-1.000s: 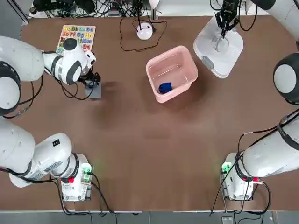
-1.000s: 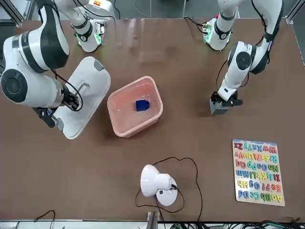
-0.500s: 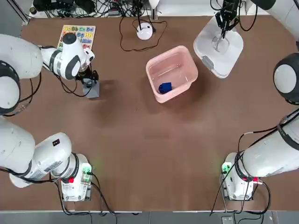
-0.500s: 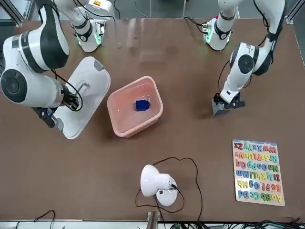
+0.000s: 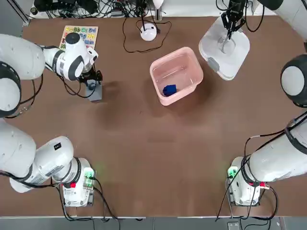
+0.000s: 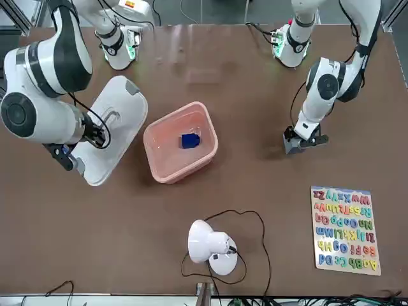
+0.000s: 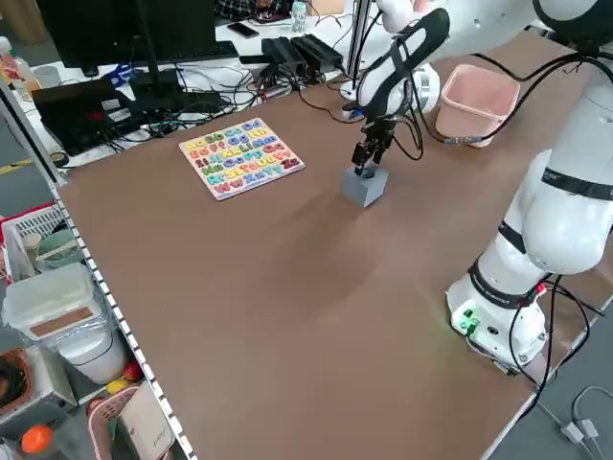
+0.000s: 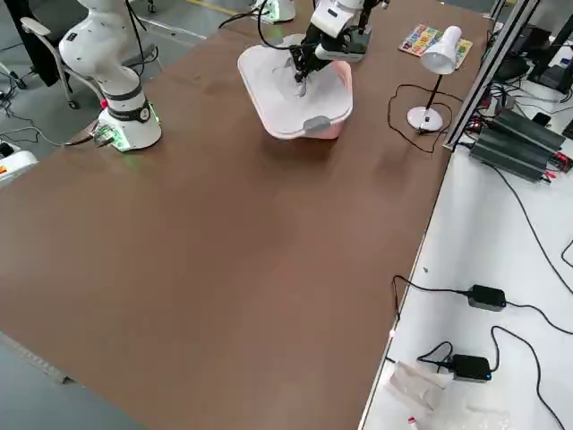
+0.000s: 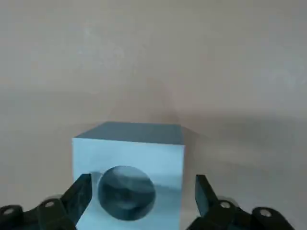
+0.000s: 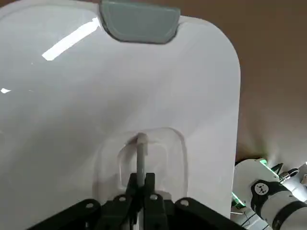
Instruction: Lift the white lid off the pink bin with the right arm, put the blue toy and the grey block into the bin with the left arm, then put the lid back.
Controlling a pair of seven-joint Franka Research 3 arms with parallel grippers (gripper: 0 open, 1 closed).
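The left gripper [image 9: 144,199], at the upper left of the top view, points down over the grey block [image 9: 128,191], its fingers spread to either side of the block's holed top. The right gripper [image 10: 141,191], at the upper right, is pressed together on the upright handle [image 10: 141,153] of the white lid [image 5: 224,50], held to the right of the pink bin [image 5: 176,75]. The bin sits open above the centre of the top view, on the brown surface [image 5: 158,163]; inside, near its lower edge, lies the blue toy [image 5: 170,90]. The left arm [image 5: 62,62] reaches in from the left edge, the right arm [image 5: 292,72] from the right.
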